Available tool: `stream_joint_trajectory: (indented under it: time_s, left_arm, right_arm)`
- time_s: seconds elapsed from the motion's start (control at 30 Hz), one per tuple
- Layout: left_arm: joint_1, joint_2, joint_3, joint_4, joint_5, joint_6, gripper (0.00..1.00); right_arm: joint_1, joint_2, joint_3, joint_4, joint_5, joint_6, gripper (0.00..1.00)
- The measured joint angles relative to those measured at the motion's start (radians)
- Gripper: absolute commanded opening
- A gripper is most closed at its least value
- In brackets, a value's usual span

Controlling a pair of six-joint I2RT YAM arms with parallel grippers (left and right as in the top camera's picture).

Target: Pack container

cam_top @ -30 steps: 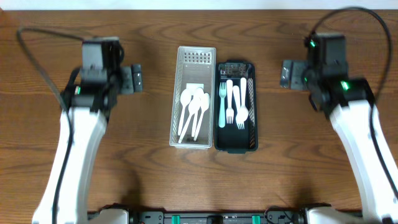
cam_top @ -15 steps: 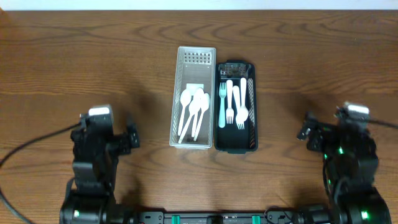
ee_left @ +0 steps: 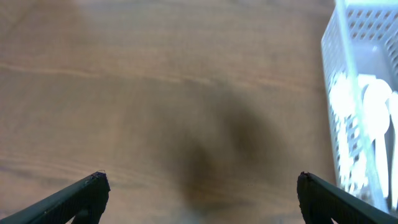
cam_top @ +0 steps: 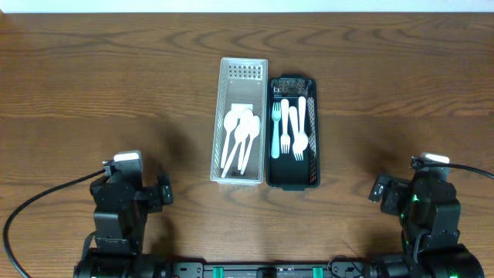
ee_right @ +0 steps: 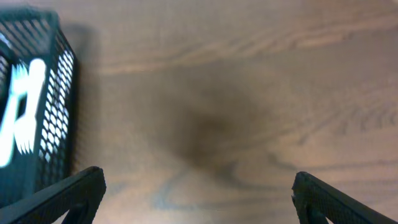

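Observation:
A white perforated basket (cam_top: 241, 71) holds white spoons (cam_top: 239, 137) at the table's middle. Next to it on the right, touching, a dark basket (cam_top: 293, 181) holds white and pale blue forks (cam_top: 289, 127). My left gripper (cam_top: 164, 194) is at the front left, open and empty over bare wood (ee_left: 199, 186); the white basket (ee_left: 348, 37) shows at its right edge. My right gripper (cam_top: 378, 189) is at the front right, open and empty (ee_right: 199, 186); the dark basket (ee_right: 59, 93) with forks shows at its left edge.
The wooden table (cam_top: 93, 77) spreads on all sides of the two baskets. A black cable (cam_top: 31, 212) loops from the left arm near the front left edge. A black bar (cam_top: 262, 270) runs along the front edge.
Both arms have drawn back from beside the baskets toward the front edge of the table and lowered. The baskets and cutlery have not moved.

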Motion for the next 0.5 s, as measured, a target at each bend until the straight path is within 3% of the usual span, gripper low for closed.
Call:
stream_joint_trajectory:
  time_s: [0.5]
  left_arm:
    - [0.0, 0.0, 0.0, -0.111, 0.0, 0.0, 0.98]
  right_arm:
    - [0.0, -0.027, -0.001, -0.095, 0.002, 0.0, 0.99]
